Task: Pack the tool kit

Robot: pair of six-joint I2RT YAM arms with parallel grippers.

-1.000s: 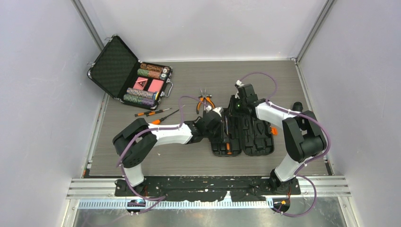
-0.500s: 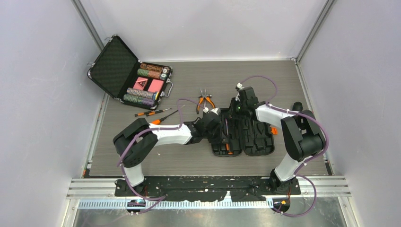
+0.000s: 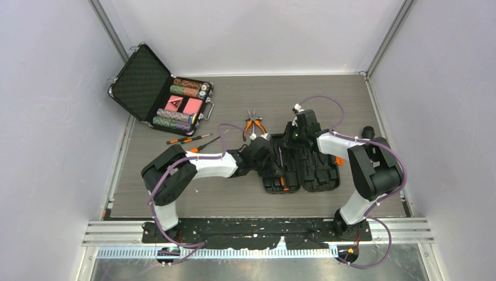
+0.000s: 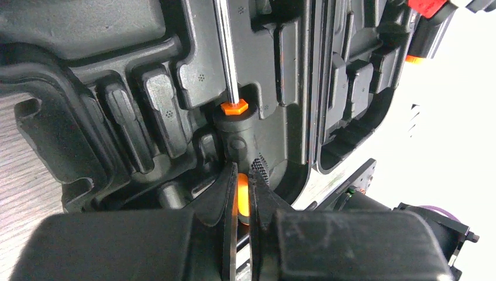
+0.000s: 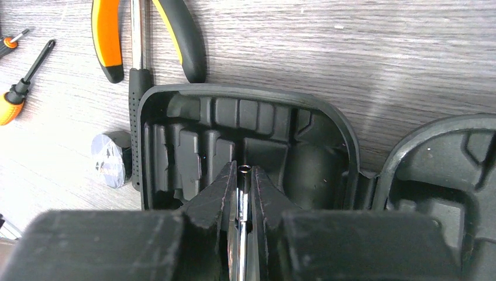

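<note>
The left gripper (image 4: 241,196) is closed narrowly on the orange-and-black handle of a screwdriver (image 4: 234,126); its metal shaft is pinched by the right gripper (image 5: 244,184); the screwdriver is held against the moulded slots of the tool kit (image 3: 319,170), laid open mid-table.

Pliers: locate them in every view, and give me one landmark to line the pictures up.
Top external: the pliers lie near centre frame, just beyond the far left corner of the open tool kit case.
Left wrist: not in view.
Right wrist: only the handles show, at top left, above the case's rounded rim.
Shared landmark: the case's black moulded interior, visible in all three views.
</note>
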